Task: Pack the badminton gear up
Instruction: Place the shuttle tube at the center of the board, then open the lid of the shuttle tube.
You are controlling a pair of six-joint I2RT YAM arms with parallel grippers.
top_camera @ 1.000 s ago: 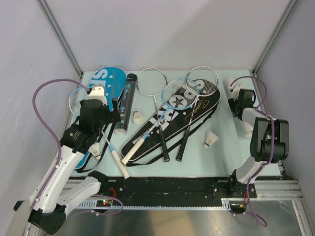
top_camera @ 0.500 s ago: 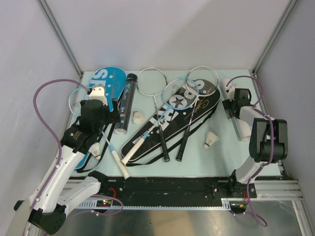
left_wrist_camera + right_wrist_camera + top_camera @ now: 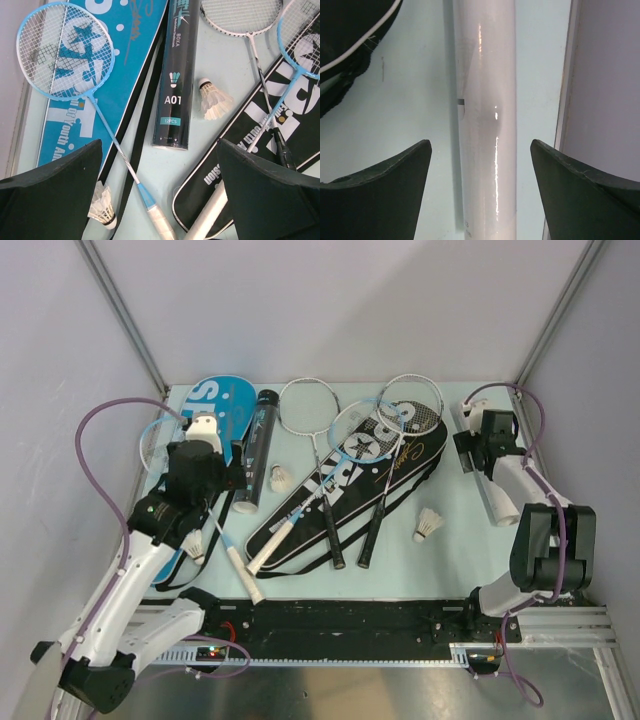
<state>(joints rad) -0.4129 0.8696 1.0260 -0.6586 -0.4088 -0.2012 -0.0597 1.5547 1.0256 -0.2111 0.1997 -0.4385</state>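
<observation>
White shuttle tube [image 3: 482, 90] lies at the table's 3 o'clock, just beside the side wall [image 3: 607, 100]. Right gripper [image 3: 480, 145] straddles it, jaws apart and clear. Black racket bag [image 3: 350, 35] lies near its 9 o'clock. Left gripper [image 3: 160, 144] hangs wide open over the black shuttle tube [image 3: 175, 75].

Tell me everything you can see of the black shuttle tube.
The black tube is a long, glossy cylinder with white print: a shuttlecock logo, "A01" and "12PCS". It lies flat on the table, unheld, between the blue bag and a loose shuttlecock. Its far end runs out of the left wrist view.
</observation>
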